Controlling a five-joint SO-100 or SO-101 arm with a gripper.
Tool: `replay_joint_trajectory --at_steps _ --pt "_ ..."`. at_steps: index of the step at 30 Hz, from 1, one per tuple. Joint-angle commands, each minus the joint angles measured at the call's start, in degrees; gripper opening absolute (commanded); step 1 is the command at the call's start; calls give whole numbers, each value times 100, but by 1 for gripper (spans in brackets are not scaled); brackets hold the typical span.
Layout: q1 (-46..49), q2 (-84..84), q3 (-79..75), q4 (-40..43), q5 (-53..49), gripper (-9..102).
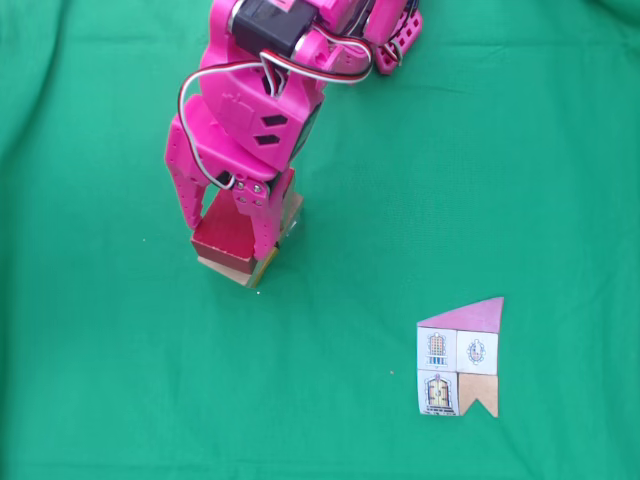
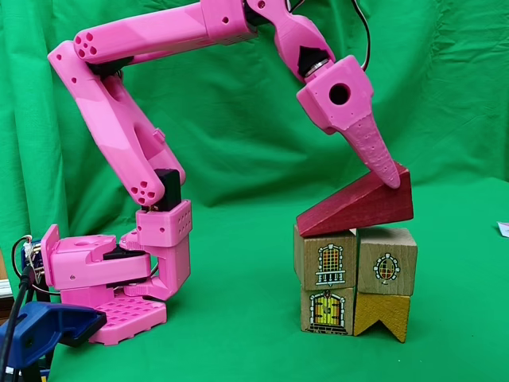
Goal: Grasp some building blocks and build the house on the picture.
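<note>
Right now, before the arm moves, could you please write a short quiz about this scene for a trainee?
1. True or false: the picture lies directly under the gripper.
2. How many blocks are stacked under the slab in a fixed view? A two, B four, C six.
3. Fill in: the cloth is coloured ___.
Key: 1 false, the picture lies apart from the gripper on the cloth, at the lower right in a fixed view. 2 B. 3 green.
</note>
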Motion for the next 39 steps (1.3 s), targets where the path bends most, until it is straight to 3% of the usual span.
replay_joint_trajectory --at_steps 1,10,39 --pt "26 18 -281 -62 26 21" --pt "26 18 -281 -18 26 32" --pt "9 1134 -70 53 26 31"
